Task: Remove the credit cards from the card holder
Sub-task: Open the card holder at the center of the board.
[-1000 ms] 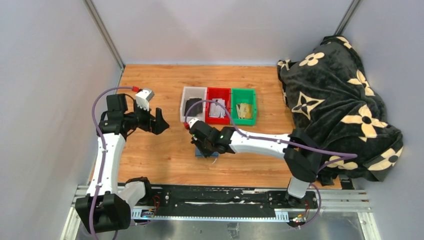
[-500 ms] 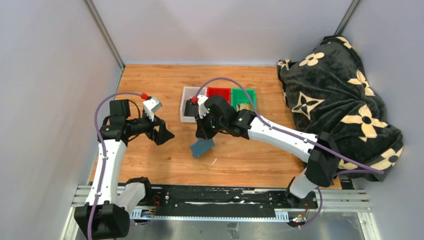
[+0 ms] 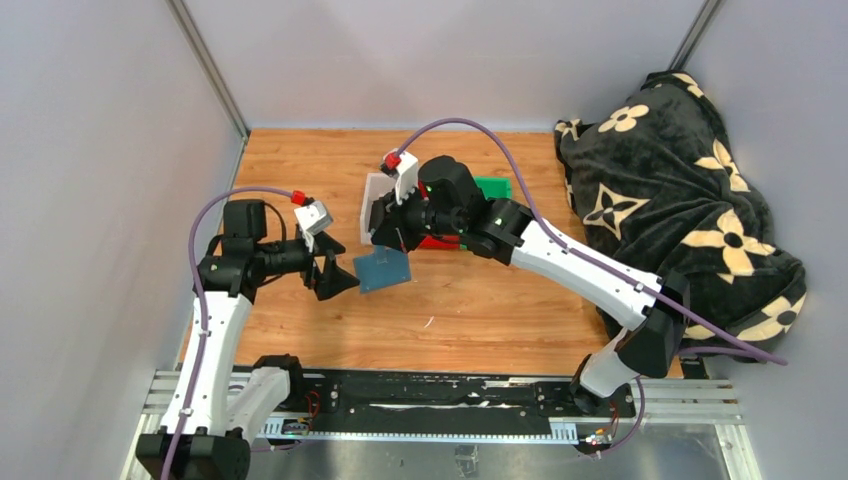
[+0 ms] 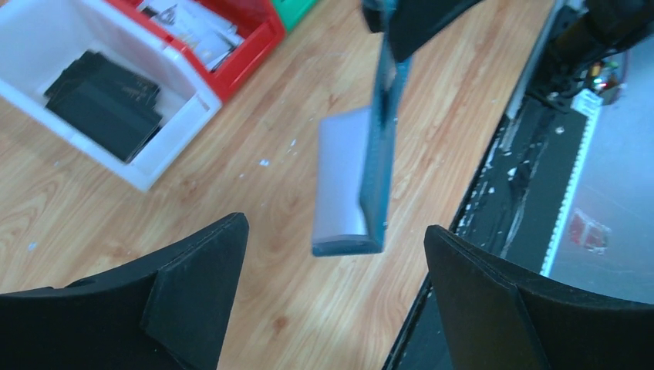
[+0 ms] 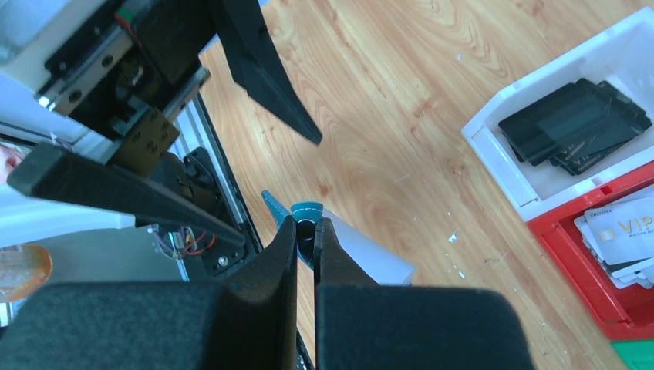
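Slate-blue card holder hangs in the air a little left of centre in the top view, above the wooden table. The right gripper pinches it at its upper edge. Its two fingers are almost together, with only the thin blue edge between them, and the holder hangs down from them, tilted. In the left wrist view the holder shows edge-on in the middle of the frame, partly folded open, with a paler face turned to the left. Whether credit cards are inside it, I cannot tell.

The left gripper stands just left of the holder in the top view, its jaws spread wide and holding nothing. In its own camera the holder is seen in the gap between the two black fingers and touches neither.

Toward the top of the top view three bins sit in a row: a white bin with dark cards, a red bin with pale cards, and a green bin. A black blanket with cream flowers lies at the right edge.
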### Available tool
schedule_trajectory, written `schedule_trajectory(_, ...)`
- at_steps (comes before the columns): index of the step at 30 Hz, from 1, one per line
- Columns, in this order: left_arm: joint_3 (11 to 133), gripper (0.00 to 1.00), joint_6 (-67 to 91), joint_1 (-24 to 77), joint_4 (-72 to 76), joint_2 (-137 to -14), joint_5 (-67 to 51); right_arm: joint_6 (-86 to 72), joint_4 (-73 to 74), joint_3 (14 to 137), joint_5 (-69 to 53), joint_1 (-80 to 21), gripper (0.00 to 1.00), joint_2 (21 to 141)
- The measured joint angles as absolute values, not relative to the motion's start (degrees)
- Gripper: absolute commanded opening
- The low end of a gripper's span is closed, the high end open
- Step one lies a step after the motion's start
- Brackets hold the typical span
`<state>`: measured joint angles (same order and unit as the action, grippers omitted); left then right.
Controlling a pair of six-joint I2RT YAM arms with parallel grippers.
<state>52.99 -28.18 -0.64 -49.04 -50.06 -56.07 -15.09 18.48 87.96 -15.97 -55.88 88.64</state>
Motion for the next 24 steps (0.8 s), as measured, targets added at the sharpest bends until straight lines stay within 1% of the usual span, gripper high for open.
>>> schedule_trajectory(5,54.2,0.93,-26.0,2.2,-49.3,-48.9,-58.9,-16.7,18.4,89.6,-15.4,-55.9,0.00,88.5)
schedule_trajectory(14,54.7,0.83,-26.0,3.5,-49.5,-49.9,-59.1,-18.9,18.3,89.6,-15.6,-55.9,0.00,88.5)
schedule_trajectory(22,57.0,0.84,-28.2,3.9,-49.6,-52.2,-57.8,-19.8,17.5,89.6,-16.7,-57.4,0.00,88.4)
schedule_trajectory(23,57.0,0.83,-28.6,3.9,-49.6,-52.2,-57.7,-19.8,17.5,89.6,-16.9,-57.6,0.00,88.4)
schedule_trajectory(24,57.1,0.79,-29.1,3.9,-49.6,-52.1,-57.6,-19.8,17.5,89.6,-17.1,-57.8,0.00,88.4)
